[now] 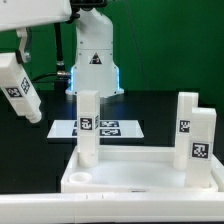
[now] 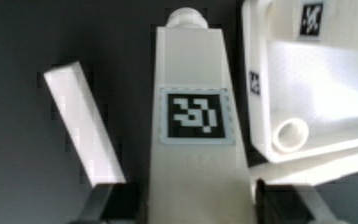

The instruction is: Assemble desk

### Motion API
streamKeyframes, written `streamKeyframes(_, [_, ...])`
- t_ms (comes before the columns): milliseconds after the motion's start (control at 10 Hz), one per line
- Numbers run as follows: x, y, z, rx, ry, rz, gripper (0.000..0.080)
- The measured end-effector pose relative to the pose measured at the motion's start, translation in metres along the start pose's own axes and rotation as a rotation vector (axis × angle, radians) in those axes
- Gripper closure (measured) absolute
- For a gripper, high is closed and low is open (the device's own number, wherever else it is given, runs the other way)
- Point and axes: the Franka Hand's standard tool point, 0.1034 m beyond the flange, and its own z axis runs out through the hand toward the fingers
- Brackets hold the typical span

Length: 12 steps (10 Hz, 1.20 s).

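Observation:
The white desk top (image 1: pixel 130 182) lies at the front of the table, rim up. Three white tagged legs stand upright on it: one at the exterior view's left corner (image 1: pixel 88 125) and two on the right (image 1: pixel 186 115) (image 1: pixel 201 140). My gripper (image 1: pixel 14 62) is at the upper left of the exterior view, shut on a fourth leg (image 1: pixel 22 92) that hangs tilted in the air, apart from the desk. In the wrist view this leg (image 2: pixel 195 110) runs out from between my fingers (image 2: pixel 105 205). The desk top's corner with a round socket (image 2: pixel 297 130) lies beside it.
The marker board (image 1: pixel 108 128) lies flat behind the desk top. The arm's white base (image 1: pixel 92 60) stands at the back. A white bar (image 2: pixel 80 125), part of the frame lying on the table, shows on the other side of the held leg in the wrist view.

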Motion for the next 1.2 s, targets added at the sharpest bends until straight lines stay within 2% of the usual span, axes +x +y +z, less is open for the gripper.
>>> streamKeyframes(100, [0.019, -0.018, -0.005, -0.022, 0.085, -0.016, 0.0512])
streamKeyframes(200, [0.03, -0.036, -0.008, -0.027, 0.128, -0.036, 0.0512])
streamKeyframes(300, [0.043, -0.05, -0.012, -0.053, 0.238, -0.027, 0.0512])
streamKeyframes(400, [0.041, -0.06, -0.005, -0.097, 0.36, -0.049, 0.0512])
streamKeyframes(500, [0.028, -0.057, 0.007, -0.134, 0.425, -0.05, 0.0512])
streamKeyframes(700, [0.029, -0.044, 0.001, -0.198, 0.553, -0.073, 0.0512])
streamKeyframes(800, [0.027, -0.042, 0.003, -0.212, 0.569, -0.077, 0.0512])
streamKeyframes(900, [0.026, -0.05, 0.006, -0.193, 0.557, -0.058, 0.0512])
streamKeyframes(1100, [0.032, -0.098, 0.006, -0.117, 0.508, -0.041, 0.0512])
streamKeyframes(1200, [0.04, -0.11, 0.004, -0.087, 0.476, -0.026, 0.0512])
